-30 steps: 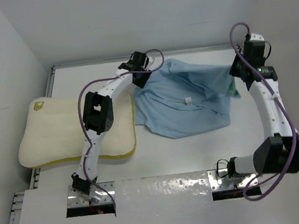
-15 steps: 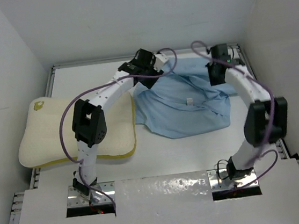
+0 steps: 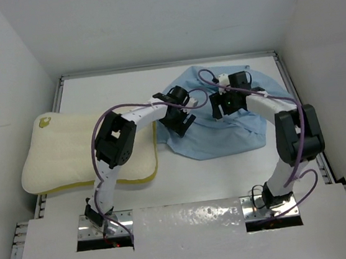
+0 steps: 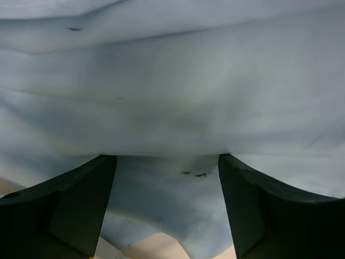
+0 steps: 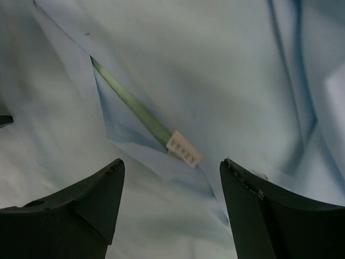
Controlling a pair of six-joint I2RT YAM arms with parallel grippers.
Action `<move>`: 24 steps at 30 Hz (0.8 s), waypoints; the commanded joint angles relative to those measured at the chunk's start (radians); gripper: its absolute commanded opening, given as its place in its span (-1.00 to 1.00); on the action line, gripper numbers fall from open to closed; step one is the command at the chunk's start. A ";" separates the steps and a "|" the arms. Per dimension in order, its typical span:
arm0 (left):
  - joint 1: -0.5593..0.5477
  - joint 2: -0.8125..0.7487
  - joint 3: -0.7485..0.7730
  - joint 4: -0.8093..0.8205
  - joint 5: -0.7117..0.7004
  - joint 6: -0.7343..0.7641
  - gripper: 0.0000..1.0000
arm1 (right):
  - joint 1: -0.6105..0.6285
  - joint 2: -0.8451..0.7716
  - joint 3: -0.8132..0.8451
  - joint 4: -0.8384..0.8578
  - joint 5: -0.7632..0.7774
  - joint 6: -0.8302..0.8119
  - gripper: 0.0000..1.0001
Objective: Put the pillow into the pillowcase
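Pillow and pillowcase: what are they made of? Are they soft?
The pillow looks like thick foam or stuffing under a cream, bumpy knit cover. It holds a puffy, contoured shape, so probably soft. The pillowcase looks like thin woven cloth, matte light blue, maybe cotton or a blend. It lies in soft folds and creases, with a small sewn-in label.

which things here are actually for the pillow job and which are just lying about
For the job: pillow; pillowcase; left gripper and right gripper, both open over the blue cloth.

Just there: table; white walls.
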 commanded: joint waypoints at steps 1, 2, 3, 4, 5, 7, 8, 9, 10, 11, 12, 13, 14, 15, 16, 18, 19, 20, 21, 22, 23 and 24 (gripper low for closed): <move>0.017 0.007 -0.013 0.050 -0.021 -0.084 0.50 | 0.017 0.066 0.012 0.157 -0.071 0.008 0.42; 0.019 0.005 -0.024 0.059 -0.010 -0.084 0.49 | 0.020 0.088 0.015 0.171 -0.060 0.008 0.42; 0.017 0.005 -0.029 0.062 -0.006 -0.082 0.48 | 0.026 0.132 0.028 0.192 -0.054 0.008 0.42; 0.019 0.005 -0.033 0.065 0.000 -0.082 0.47 | 0.029 0.155 0.039 0.195 -0.030 0.040 0.42; 0.019 0.010 -0.035 0.065 -0.001 -0.081 0.45 | 0.031 0.177 0.047 0.200 -0.021 0.048 0.41; 0.019 0.016 -0.035 0.066 -0.018 -0.070 0.38 | 0.031 0.226 0.058 0.229 0.013 0.091 0.29; 0.022 0.018 -0.035 0.066 -0.024 -0.064 0.34 | 0.029 0.240 0.079 0.206 0.056 0.097 0.20; 0.027 0.022 -0.036 0.066 -0.036 -0.059 0.22 | 0.029 0.250 0.108 0.186 0.078 0.097 0.07; 0.031 0.022 -0.038 0.074 -0.042 -0.051 0.11 | 0.029 0.258 0.107 0.197 0.102 0.097 -0.25; 0.036 0.027 -0.041 0.080 -0.043 -0.047 -0.05 | 0.029 0.261 0.117 0.197 0.162 0.100 -0.46; 0.046 0.028 -0.042 0.088 -0.071 -0.041 -0.55 | 0.028 0.266 0.133 0.182 0.189 0.112 -0.71; 0.051 0.031 -0.041 0.097 -0.081 -0.030 -0.75 | 0.023 0.275 0.153 0.162 0.206 0.120 -1.00; 0.059 0.039 -0.038 0.102 -0.090 -0.022 -0.86 | 0.010 0.275 0.185 0.128 0.231 0.128 -1.00; 0.072 0.045 -0.024 0.112 -0.120 0.001 -0.96 | -0.003 0.270 0.197 0.111 0.240 0.155 -1.00; 0.079 0.051 -0.013 0.116 -0.145 0.011 -0.99 | -0.015 0.235 0.203 0.100 0.253 0.177 -1.00; 0.105 0.068 0.028 0.129 -0.231 0.053 -1.00 | -0.047 0.173 0.185 0.105 0.300 0.227 -1.00; 0.112 0.079 0.043 0.135 -0.262 0.067 -1.00 | -0.062 0.087 0.159 0.114 0.318 0.238 -1.00; 0.129 0.084 0.075 0.148 -0.307 0.097 -1.00 | -0.070 0.042 0.144 0.122 0.329 0.255 -1.00; 0.135 0.084 0.092 0.151 -0.317 0.114 -0.98 | -0.078 -0.001 0.130 0.131 0.326 0.263 -1.00; 0.142 0.084 0.111 0.149 -0.297 0.131 -0.80 | -0.084 -0.077 0.095 0.161 0.314 0.272 -1.00; 0.142 0.081 0.158 0.125 -0.271 0.172 -0.60 | -0.087 -0.105 0.081 0.174 0.275 0.274 -1.00; 0.140 0.067 0.184 0.107 -0.242 0.192 -0.35 | -0.087 -0.125 0.073 0.180 0.257 0.280 -1.00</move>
